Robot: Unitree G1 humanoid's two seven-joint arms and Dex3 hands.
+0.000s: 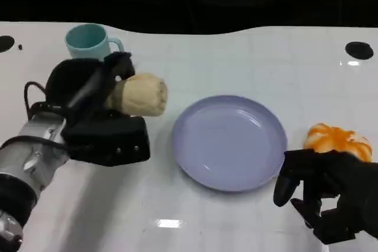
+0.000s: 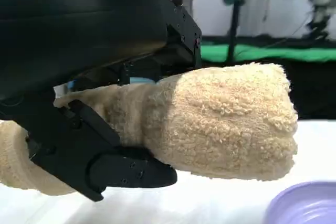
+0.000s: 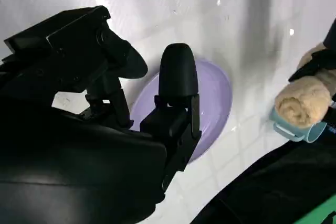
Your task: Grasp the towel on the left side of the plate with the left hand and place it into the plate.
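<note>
Hiding towel middle (rolled): left hand.

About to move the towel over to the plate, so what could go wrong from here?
1. The left hand grips the rolled towel around its middle; the free ends stick out and could sag or unroll.
2. The cup stands just behind the hand; a swing could knock it.
3. The towel is not yet over the plate; an early release could land it on the rim or table.

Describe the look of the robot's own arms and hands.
The left forearm is silver metal with a black cable looping beside it. The left hand is black, with a rounded shell and blocky fingers studded with small screws. The right hand is likewise matte black.
</note>
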